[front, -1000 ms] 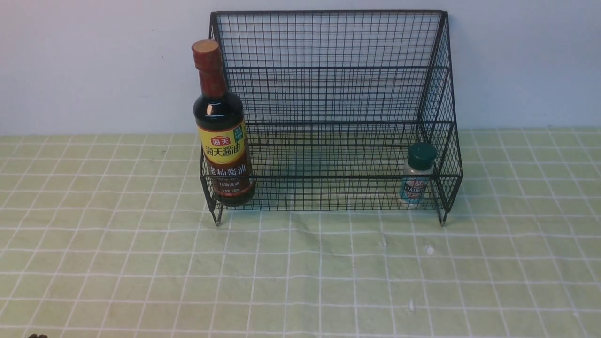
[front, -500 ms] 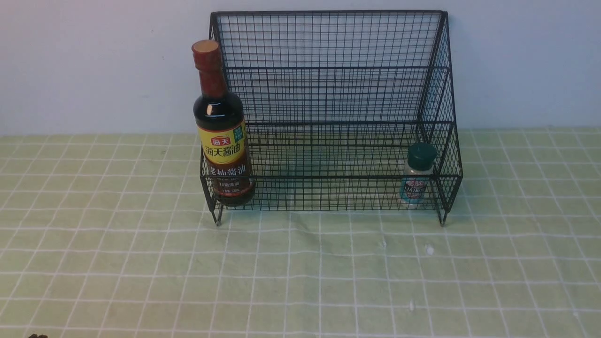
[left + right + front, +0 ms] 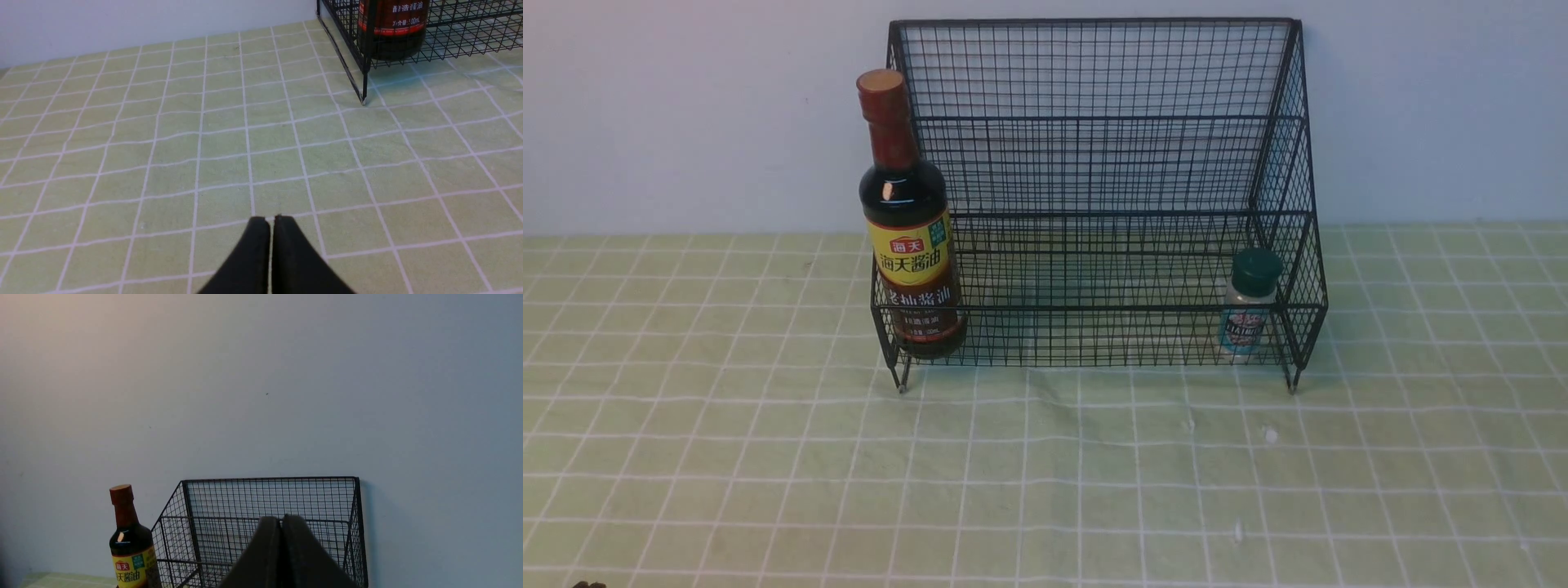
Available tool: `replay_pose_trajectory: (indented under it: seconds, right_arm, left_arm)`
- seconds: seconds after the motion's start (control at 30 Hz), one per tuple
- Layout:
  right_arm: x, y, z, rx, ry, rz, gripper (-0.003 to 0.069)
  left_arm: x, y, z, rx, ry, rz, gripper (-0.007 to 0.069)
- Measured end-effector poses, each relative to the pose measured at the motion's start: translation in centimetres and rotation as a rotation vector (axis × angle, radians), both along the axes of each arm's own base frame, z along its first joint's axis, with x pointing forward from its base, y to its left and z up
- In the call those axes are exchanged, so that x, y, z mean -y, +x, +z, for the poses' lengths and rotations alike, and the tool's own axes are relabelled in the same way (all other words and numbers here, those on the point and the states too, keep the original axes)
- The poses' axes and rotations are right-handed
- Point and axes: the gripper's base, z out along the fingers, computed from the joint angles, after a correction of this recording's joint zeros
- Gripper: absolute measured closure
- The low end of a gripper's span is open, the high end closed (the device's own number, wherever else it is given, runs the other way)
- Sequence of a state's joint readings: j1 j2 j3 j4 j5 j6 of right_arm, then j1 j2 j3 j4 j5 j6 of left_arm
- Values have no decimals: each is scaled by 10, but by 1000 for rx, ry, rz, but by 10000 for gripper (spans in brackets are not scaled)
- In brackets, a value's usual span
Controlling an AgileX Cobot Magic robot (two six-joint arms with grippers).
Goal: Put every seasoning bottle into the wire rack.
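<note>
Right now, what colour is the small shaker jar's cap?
Dark green cap on the shaker jar; clearest in the front view.

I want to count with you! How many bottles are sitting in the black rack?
2. The tall soy-sauce bottle stands at the left end of the wire rack; the small green-capped shaker jar stands at its right end. None seem hidden.

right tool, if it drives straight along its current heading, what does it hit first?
Probably the wire rack: the shut right tool lines up with its upper back mesh, the wall behind it. The soy-sauce bottle sits off to one side. Depth is unclear.
</note>
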State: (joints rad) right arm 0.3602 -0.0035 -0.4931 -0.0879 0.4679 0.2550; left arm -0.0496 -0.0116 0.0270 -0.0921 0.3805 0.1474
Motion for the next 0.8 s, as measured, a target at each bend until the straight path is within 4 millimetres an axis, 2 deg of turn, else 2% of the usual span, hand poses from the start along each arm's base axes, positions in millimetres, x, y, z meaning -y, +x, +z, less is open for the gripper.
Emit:
replay_pose_trajectory:
  seconds: [0.17, 0.4, 0.5, 0.53, 0.57, 0.67, 0.7, 0.73, 0.8]
  right_arm:
    - [-2, 4, -8, -17, -13, -2, 672]
    - [-5, 22, -43, -103, -97, -87, 672]
    - [-2, 35, -78, -214, -120, -241, 672]
    - [-2, 35, -80, -221, -122, -250, 672]
    - [0, 40, -98, -275, -134, -308, 672]
    - [3, 45, -124, -354, -146, -360, 672]
    - [4, 47, -142, -411, -156, -378, 672]
    - [4, 48, -152, -440, -161, -379, 672]
    - [4, 48, -157, -449, -163, -379, 672]
  left_arm:
    - [0, 0, 0, 0, 0, 0, 631]
    - [0, 0, 0, 0, 0, 0, 631]
    - [0, 0, 0, 0, 0, 0, 631]
    - [0, 0, 0, 0, 0, 0, 631]
    - [0, 0, 0, 0, 0, 0, 631]
    - [0, 0, 0, 0, 0, 0, 631]
    - [0, 0, 0, 0, 0, 0, 631]
    - [0, 0, 0, 0, 0, 0, 631]
    - [0, 0, 0, 0, 0, 0, 631]
